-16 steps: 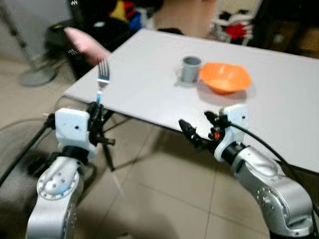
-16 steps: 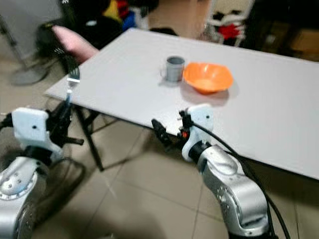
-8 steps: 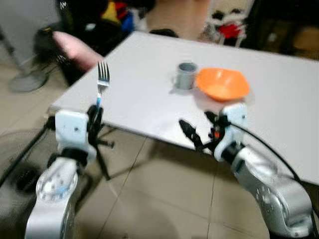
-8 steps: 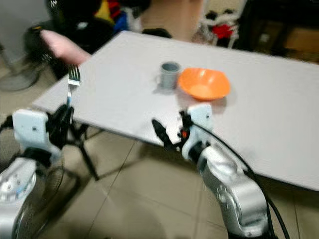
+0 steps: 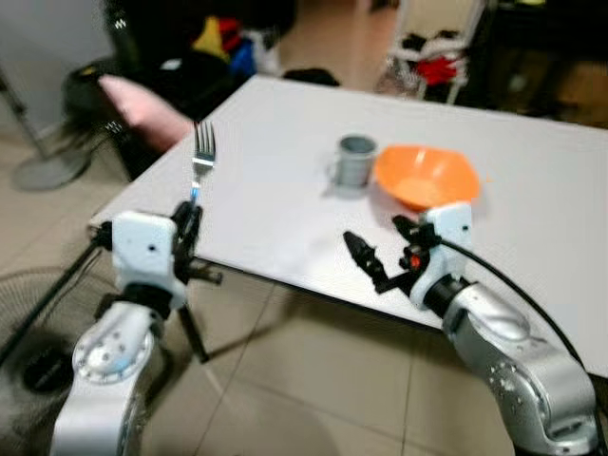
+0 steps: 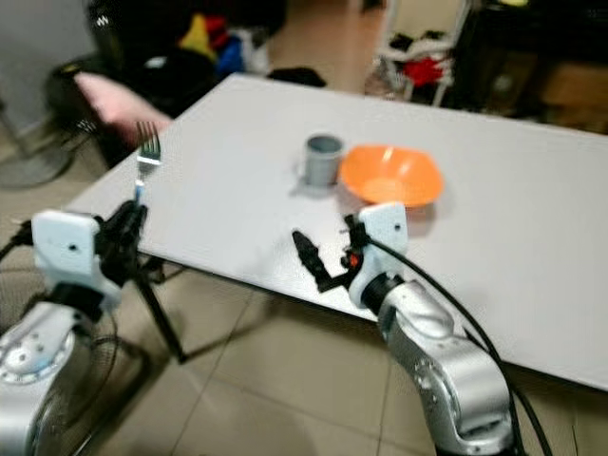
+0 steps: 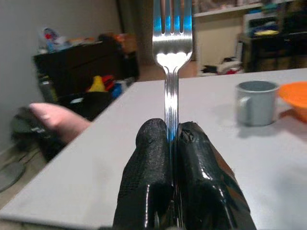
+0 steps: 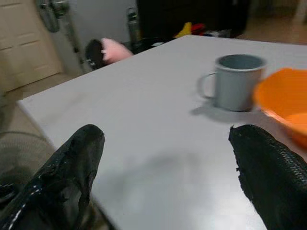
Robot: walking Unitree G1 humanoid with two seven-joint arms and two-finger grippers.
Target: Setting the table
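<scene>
floor: pale beige tiles with thin grout lines.
table: a wide white top stood across the middle, on dark legs.
far left: a fan base sat on the tiles near a grey wall.
behind the table: a dark cabinet with bright, blurred clutter, and a pink cushion just beside the table's corner.
far right: dark shelving and a white rack holding red items.
door: cream, panelled.
light: dim and indoor.
</scene>
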